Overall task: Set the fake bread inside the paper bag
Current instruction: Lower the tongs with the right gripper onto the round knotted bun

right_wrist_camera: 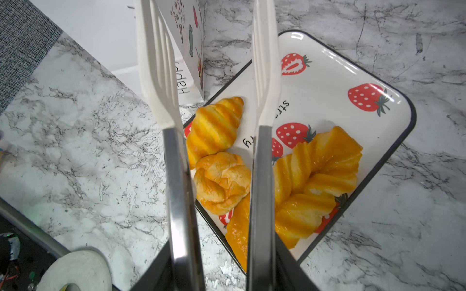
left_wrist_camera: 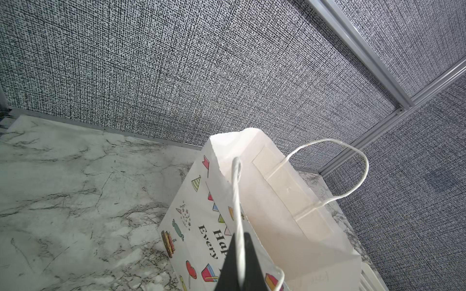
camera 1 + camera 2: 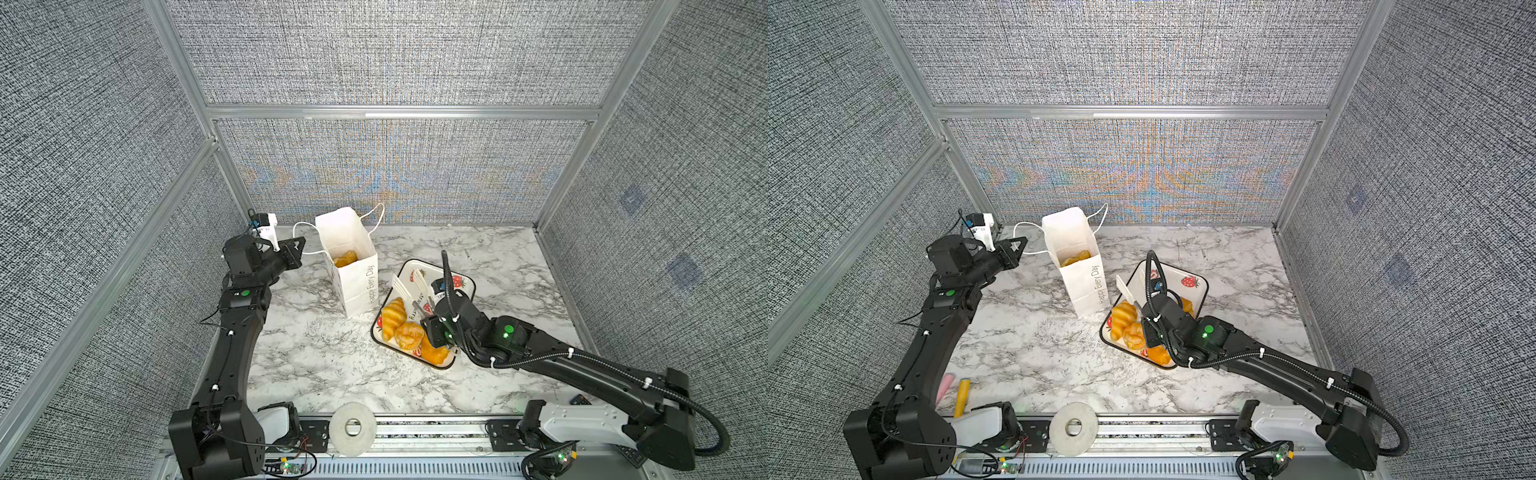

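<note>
Marble bench (image 3: 332,365), grey-walled booth: left tool (image 2: 238,264) clamped on cord handle (image 2: 237,191) of paper bag (image 3: 357,286), likely steadying its mouth; some fake bread (image 3: 345,258) inside, more on strawberry tray (image 1: 327,75) beneath right tool (image 3: 428,322) gripping open tongs (image 1: 156,75).

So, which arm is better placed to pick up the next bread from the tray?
Right. The right gripper holds the tongs, their white tips apart over the tray with the fake bread. The left gripper is shut on the cord handle of the paper bag, away from the tray.
</note>
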Robot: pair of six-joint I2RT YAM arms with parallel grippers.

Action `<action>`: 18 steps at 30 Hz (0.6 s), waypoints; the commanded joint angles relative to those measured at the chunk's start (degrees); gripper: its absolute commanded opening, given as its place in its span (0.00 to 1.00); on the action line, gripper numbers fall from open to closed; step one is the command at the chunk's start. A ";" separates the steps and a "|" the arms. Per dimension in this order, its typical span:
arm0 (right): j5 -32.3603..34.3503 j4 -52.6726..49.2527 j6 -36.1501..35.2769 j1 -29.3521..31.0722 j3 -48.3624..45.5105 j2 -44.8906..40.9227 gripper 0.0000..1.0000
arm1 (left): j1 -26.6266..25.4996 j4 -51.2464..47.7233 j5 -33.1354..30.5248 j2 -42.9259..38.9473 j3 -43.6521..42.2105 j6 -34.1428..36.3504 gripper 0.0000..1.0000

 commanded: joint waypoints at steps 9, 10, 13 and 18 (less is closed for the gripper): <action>-2.12 -6.41 -0.45 0.47 -1.10 0.26 0.48 | -0.02 1.38 0.85 0.52 -0.15 -0.03 0.00; -2.49 -6.84 -0.75 0.48 -1.10 0.33 0.48 | -0.07 1.43 0.85 0.57 -0.16 -0.12 0.00; -3.06 -8.03 -1.69 0.47 -1.05 0.93 0.48 | -0.02 1.43 0.94 0.60 -0.17 -0.16 0.00; -4.62 -9.69 -3.20 0.49 -0.49 2.63 0.50 | -0.03 1.43 0.85 0.66 -0.15 -0.12 0.00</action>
